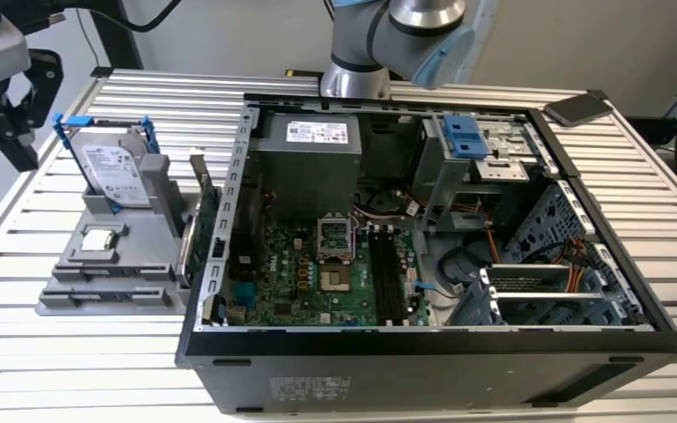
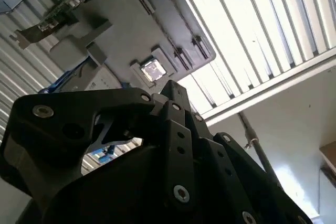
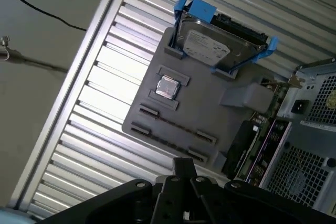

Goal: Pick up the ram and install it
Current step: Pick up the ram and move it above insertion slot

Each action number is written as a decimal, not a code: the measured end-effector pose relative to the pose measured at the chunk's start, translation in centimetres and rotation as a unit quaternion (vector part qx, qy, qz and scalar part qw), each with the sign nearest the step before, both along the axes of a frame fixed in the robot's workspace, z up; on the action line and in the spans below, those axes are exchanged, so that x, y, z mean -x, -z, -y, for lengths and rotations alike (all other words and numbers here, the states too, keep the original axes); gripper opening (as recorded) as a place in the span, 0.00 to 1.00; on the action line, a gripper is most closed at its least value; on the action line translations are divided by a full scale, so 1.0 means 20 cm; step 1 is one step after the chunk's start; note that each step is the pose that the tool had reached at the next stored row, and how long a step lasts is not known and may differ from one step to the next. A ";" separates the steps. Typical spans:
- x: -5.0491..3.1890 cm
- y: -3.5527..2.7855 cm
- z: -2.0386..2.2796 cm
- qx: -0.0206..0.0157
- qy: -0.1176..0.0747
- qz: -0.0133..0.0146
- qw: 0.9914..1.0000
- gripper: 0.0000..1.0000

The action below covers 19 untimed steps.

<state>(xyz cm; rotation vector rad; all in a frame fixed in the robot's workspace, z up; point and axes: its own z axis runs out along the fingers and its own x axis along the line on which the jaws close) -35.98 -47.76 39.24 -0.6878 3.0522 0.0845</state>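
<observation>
Barely begun: the gripper [image 1: 3,150] hangs beside the gray holder [image 3: 210,108], fingers closed and empty. The ram [image 3: 176,126], apparently a thin dark strip, rests in that holder; the motherboard slots [image 1: 386,278] look unfilled.

A gray plastic tray [image 3: 210,114] on the slatted metal table [image 3: 100,93] holds 1 blue-framed silver hard drive [image 3: 210,48] and 1 square silver chip [image 3: 168,86], near the black gripper [image 3: 184,174].

A robotics lab bench: slatted aluminium table [image 1: 80,370], opened computer case [image 1: 433,374], gray parts fixture [image 1: 92,295].
</observation>
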 end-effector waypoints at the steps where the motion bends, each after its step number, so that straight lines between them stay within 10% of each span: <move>1: 0.000 0.000 0.000 0.000 -0.007 0.000 1.000 0.00; 11: 0.000 0.000 0.000 0.000 -0.069 0.000 0.998 0.00; 19: 0.000 -0.001 0.000 0.000 -0.113 0.000 0.994 0.00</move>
